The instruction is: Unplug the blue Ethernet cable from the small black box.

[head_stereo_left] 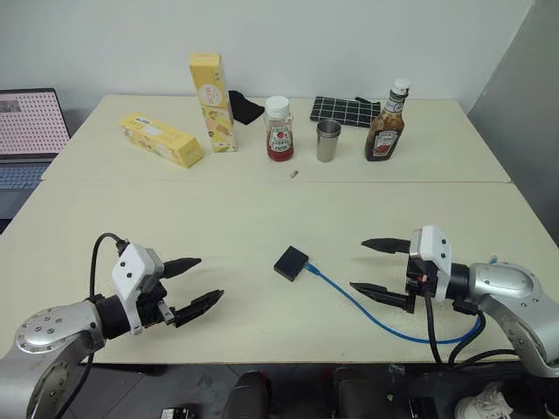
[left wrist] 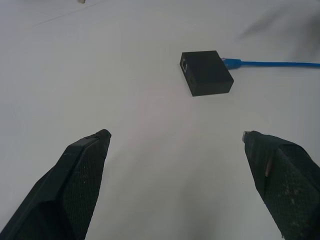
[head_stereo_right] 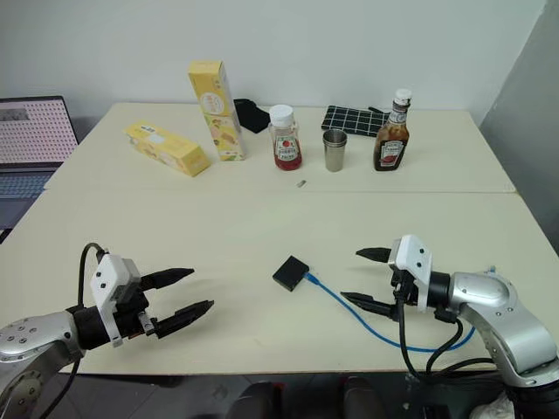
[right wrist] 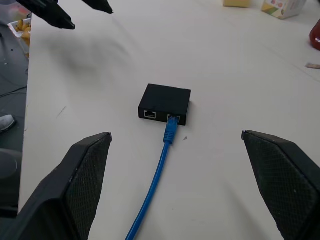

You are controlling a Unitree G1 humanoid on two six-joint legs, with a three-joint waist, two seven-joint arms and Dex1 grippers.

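Note:
The small black box (head_stereo_left: 291, 262) lies flat on the cream table (head_stereo_left: 262, 209), between my two arms. The blue Ethernet cable (head_stereo_left: 367, 312) is plugged into the side of the box facing my right arm and curves away to the table's front right edge. In the right wrist view the plug sits in one port of the box (right wrist: 165, 103), beside a second port that is free. My right gripper (head_stereo_left: 374, 266) hovers open a short way right of the box, pointing at it. My left gripper (head_stereo_left: 194, 279) is open to the box's left, well apart from it.
Along the far side stand a yellow carton lying flat (head_stereo_left: 161, 140), an upright yellow carton (head_stereo_left: 212, 100), a red sauce jar (head_stereo_left: 279, 129), a metal cup (head_stereo_left: 328, 140) and a brown sauce bottle (head_stereo_left: 385, 122). A gridded black mat (head_stereo_left: 345, 111) lies beyond, and a laptop (head_stereo_left: 31, 131) is at the table's left side.

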